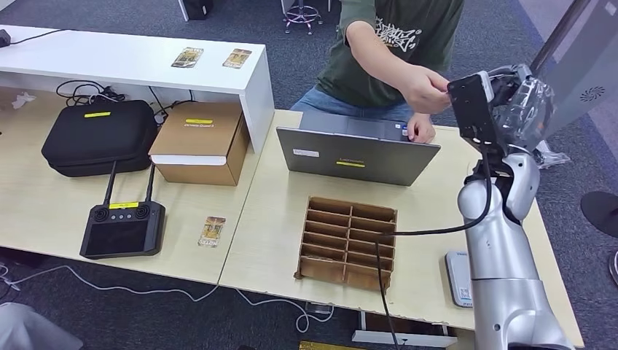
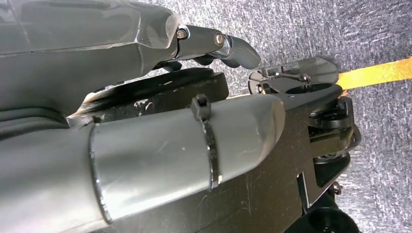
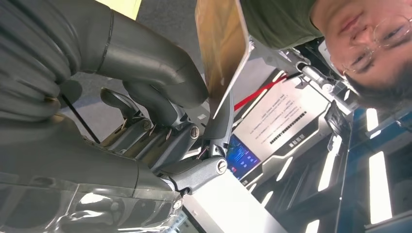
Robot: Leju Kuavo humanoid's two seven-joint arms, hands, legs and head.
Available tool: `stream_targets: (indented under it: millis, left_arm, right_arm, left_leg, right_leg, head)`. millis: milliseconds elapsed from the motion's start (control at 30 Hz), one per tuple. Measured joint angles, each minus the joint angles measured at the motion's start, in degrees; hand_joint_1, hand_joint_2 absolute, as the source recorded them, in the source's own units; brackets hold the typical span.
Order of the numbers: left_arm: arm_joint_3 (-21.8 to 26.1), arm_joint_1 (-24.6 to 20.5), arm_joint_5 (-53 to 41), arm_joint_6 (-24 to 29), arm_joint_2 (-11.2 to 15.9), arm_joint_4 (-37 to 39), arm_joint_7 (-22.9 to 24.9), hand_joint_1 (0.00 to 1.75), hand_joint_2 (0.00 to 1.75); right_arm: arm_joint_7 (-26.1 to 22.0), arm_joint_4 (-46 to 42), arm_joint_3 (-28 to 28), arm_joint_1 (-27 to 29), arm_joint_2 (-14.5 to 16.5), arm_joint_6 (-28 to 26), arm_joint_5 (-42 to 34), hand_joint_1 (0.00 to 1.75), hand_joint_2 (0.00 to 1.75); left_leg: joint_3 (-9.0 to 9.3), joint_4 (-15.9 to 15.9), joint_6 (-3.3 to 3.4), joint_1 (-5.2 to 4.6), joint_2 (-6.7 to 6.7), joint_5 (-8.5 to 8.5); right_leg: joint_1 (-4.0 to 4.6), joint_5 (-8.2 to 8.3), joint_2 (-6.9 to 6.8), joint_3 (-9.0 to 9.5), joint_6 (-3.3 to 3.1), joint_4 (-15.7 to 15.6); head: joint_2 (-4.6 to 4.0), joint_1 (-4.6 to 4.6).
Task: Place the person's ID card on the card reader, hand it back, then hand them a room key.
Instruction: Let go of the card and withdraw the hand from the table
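On the worktop [image 1: 277, 240], left to right: a black case [image 1: 98, 135], a controller [image 1: 122, 227], a cardboard box [image 1: 198, 141], a loose card [image 1: 212, 230], and a brown divided tray [image 1: 348, 240] whose visible slots hold nothing. A grey laptop [image 1: 357, 154] stands behind it, a card reader [image 1: 458, 277] at the right edge. The right robot hand [image 3: 160, 104] is raised, pinching a brownish card [image 3: 222, 46] upright between thumb and fingers; a person's hand [image 1: 425, 89] meets it. The left robot hand [image 2: 145, 111] hangs over carpet, fingers open, nothing held.

Laptop [image 1: 357, 152] behind divided cardboard tray [image 1: 348, 240]; card reader [image 1: 458, 277] right of tray. Remote controller [image 1: 122, 227] and card [image 1: 212, 231] left; case [image 1: 100, 136], cardboard box [image 1: 200, 140] behind them.
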Motion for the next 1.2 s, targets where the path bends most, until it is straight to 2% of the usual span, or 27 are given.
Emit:
stream_targets:
  millis: [333, 367, 467, 500, 1000, 1200]
  left_arm:
    - [-0.71, -0.20, -0.67, -0.51, 0.02, 0.00, 0.87, 0.00, 0.00]
    - [-0.73, -0.21, -0.68, -0.52, 0.02, 0.00, 0.89, 0.00, 0.00]
    - [-0.75, -0.22, -0.68, -0.61, 0.03, 0.00, 0.91, 0.00, 0.00]
    - [-0.75, -0.23, -0.68, -0.66, 0.04, 0.00, 0.91, 0.00, 0.00]
    - [-0.75, -0.29, -0.61, -0.78, 0.04, 0.00, 0.91, 0.00, 0.00]
    - [-0.69, -0.31, 0.55, -0.49, 0.08, 0.00, 0.93, 0.00, 0.00]
  right_arm:
    - [0.59, 2.78, 0.13, -1.65, 0.69, 0.74, 0.97, 1.75, 1.75]
    - [0.63, 2.89, 0.13, -1.68, 0.73, 0.96, 1.05, 1.51, 1.75]
    - [0.71, 3.19, 0.13, -1.70, 0.82, 1.47, 1.29, 0.20, 1.75]
    - [0.74, 3.27, 0.13, -1.70, 0.84, 1.54, 1.36, 0.00, 1.75]
    - [0.81, 3.40, 0.10, -1.63, 1.18, 2.33, 1.77, 0.00, 1.75]
    - [-1.37, 0.98, 0.11, 0.41, 1.29, 2.25, 1.50, 0.00, 1.75]
  left_leg:
    - [-0.01, 0.00, 0.00, 0.00, -0.04, 0.00]
    - [-0.01, 0.00, 0.00, 0.00, -0.04, 0.00]
    - [-0.01, 0.00, 0.00, 0.00, -0.04, 0.00]
    - [-0.01, 0.00, 0.00, 0.00, -0.04, 0.00]
    - [-0.01, 0.00, 0.00, 0.00, -0.03, 0.00]
    - [0.00, 0.01, 0.00, 0.00, -0.07, 0.00]
  right_leg:
    - [0.00, 0.00, -0.06, 0.00, 0.00, -0.01]
    - [-0.01, 0.00, -0.06, 0.00, 0.00, -0.01]
    - [-0.01, 0.00, -0.06, 0.00, 0.00, -0.01]
    - [-0.01, 0.00, -0.06, -0.01, 0.00, -0.01]
    - [0.00, 0.00, -0.04, -0.02, 0.00, -0.01]
    - [0.00, -0.01, -0.07, -0.04, 0.00, -0.03]
  head:
    - [0.00, -0.01]
    - [0.00, -0.01]
    - [0.00, -0.01]
    - [0.00, -0.01]
    - [0.00, -0.01]
    - [0.00, 0.00]
